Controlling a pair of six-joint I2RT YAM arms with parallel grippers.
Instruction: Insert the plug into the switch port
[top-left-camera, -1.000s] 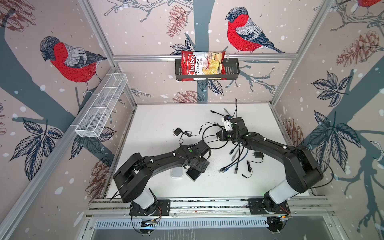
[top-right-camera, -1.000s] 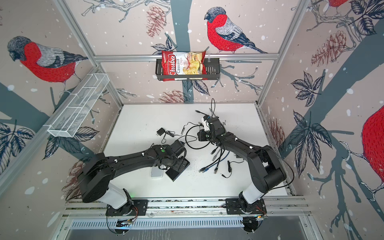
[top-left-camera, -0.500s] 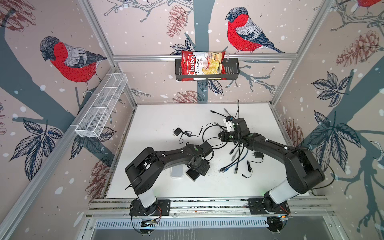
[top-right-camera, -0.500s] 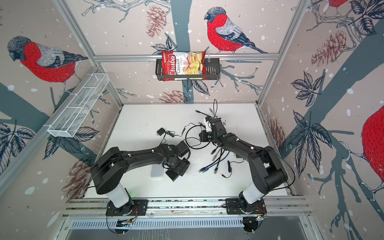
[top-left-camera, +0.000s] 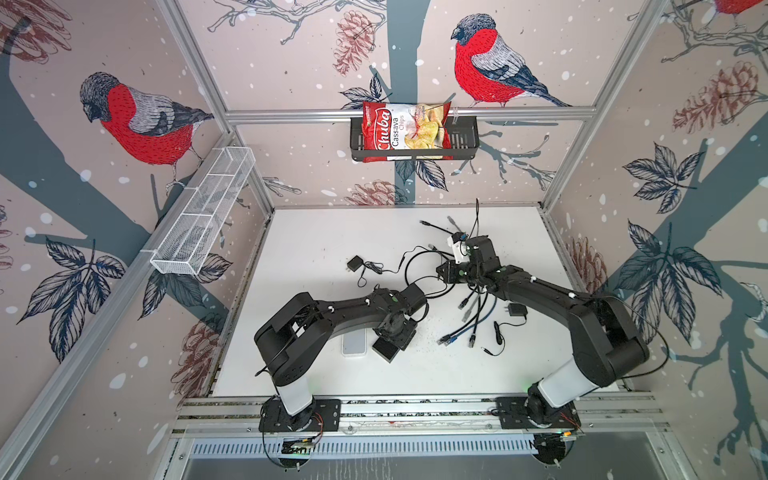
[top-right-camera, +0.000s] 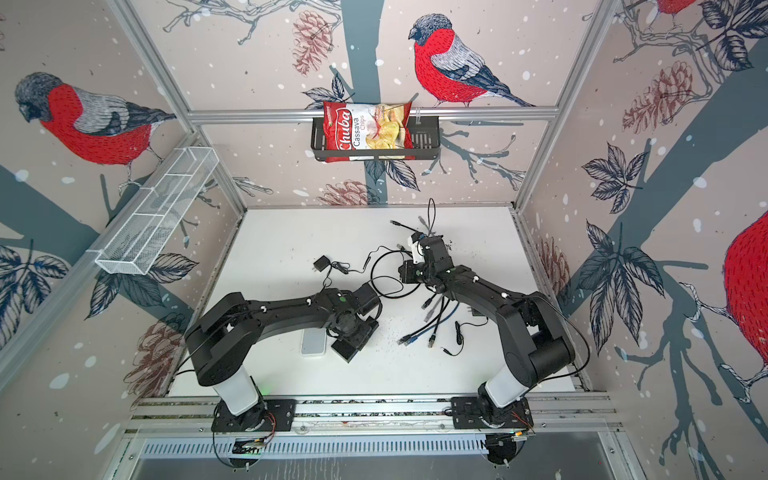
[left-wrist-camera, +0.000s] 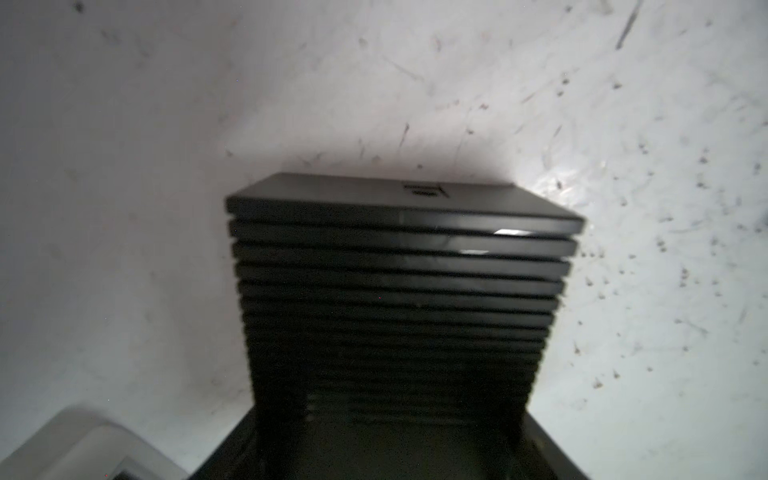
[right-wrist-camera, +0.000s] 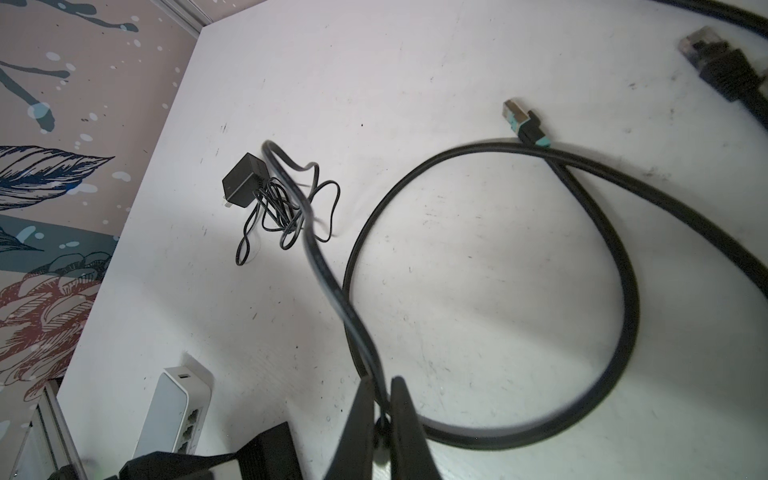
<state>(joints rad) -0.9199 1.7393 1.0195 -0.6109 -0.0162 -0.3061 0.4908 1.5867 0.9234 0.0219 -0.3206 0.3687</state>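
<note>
The white switch (top-left-camera: 353, 345) lies flat near the table's front, its row of ports visible in the right wrist view (right-wrist-camera: 183, 415). Beside it sits a black ribbed box (top-left-camera: 386, 352) with a small socket on its far face (left-wrist-camera: 424, 191). My left gripper (top-left-camera: 392, 336) reaches down over the box, its fingers against both sides (left-wrist-camera: 388, 415). My right gripper (top-left-camera: 441, 269) is shut on a flat black cable (right-wrist-camera: 332, 291), pinched at the fingertips (right-wrist-camera: 380, 384). A plug with a teal boot (right-wrist-camera: 523, 122) lies on the table where a black cable loop crosses.
A black power adapter (top-left-camera: 354, 263) with a tangled thin cord lies mid-table. A bundle of black and blue cables (top-left-camera: 469, 320) and a second adapter (top-left-camera: 517, 309) lie under the right arm. On the walls hang a chips bag in a basket (top-left-camera: 405, 131) and a white wire rack (top-left-camera: 203, 216).
The left arm's elbow has swung in toward the middle while its gripper stayed over the black box and narrowed its jaws. The right gripper has shifted slightly with the cable.
</note>
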